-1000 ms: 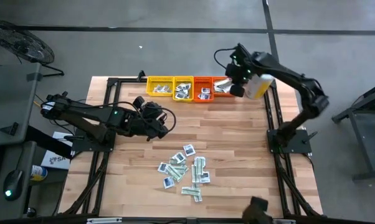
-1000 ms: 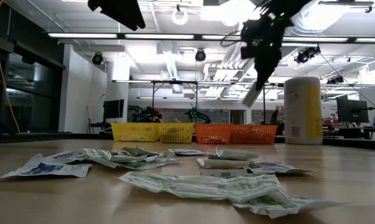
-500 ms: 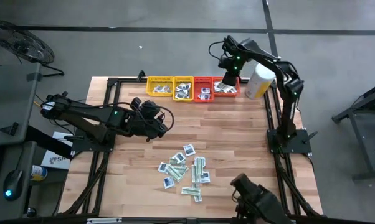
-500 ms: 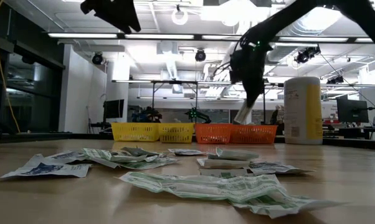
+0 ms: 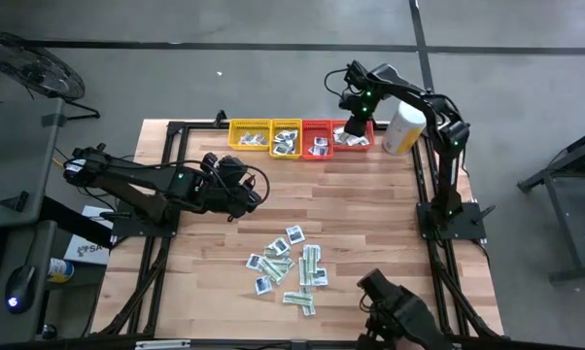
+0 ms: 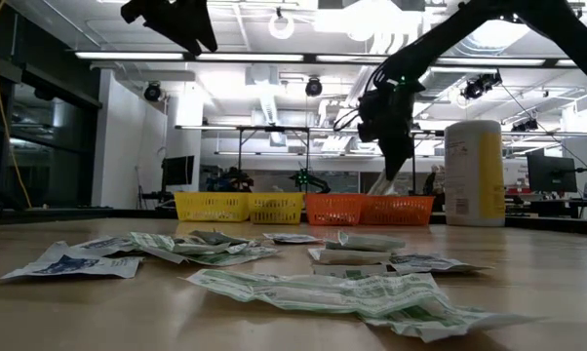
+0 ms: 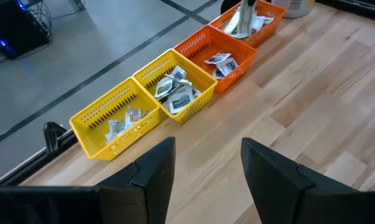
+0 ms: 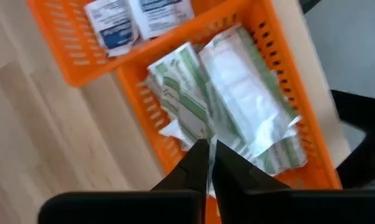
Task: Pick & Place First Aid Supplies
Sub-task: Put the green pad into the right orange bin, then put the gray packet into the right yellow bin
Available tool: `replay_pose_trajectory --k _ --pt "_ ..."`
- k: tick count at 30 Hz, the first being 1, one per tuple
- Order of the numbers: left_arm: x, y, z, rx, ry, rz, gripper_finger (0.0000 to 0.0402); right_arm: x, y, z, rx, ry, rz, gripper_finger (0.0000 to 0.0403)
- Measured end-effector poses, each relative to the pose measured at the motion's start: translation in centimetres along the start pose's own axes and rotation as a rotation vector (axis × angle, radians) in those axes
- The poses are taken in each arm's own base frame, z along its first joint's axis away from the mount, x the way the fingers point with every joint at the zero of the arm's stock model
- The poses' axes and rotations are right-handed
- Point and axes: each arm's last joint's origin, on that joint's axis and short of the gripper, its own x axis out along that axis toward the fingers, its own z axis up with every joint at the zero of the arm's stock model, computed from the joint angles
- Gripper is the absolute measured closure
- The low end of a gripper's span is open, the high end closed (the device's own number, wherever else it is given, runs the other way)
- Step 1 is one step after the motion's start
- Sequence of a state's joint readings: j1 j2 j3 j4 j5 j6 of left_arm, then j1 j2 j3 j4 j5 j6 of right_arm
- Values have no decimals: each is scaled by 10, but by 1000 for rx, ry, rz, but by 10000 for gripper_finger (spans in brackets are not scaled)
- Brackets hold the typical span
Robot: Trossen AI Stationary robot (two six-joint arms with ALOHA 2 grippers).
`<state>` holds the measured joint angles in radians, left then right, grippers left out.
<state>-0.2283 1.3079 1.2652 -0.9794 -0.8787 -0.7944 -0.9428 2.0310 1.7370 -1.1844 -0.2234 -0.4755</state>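
Right pincer [image 8: 207, 163] is hovering over the end orange tray [image 5: 352, 138], fingers nearly shut on a thin green-striped packet [image 8: 194, 134]; left pincer [image 7: 203, 165] is waiting wide; remaining packets [image 5: 289, 267], light, floppy, best pinched at an edge, are lying mid-bench [image 5: 370, 214] on smooth wood.

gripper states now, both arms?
Left hand: open, empty, above bare table.
Right hand: shut on a white-and-green packet, over the end orange tray.
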Motion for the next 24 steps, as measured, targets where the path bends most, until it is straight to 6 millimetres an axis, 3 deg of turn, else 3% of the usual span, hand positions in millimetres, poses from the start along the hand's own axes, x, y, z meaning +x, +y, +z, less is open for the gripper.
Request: replay_pose_trajectory --k 15,20,24 --pt "0 0 0 4 3 2 220 -1 -6 0 51 66 -188 268" --pt "0 1 -1 12 9 6 220 -16 -6 5 72 48 -238 252" --pt "0 1 -1 14 12 5 220 -34 -1 11 85 -11 -177 253"
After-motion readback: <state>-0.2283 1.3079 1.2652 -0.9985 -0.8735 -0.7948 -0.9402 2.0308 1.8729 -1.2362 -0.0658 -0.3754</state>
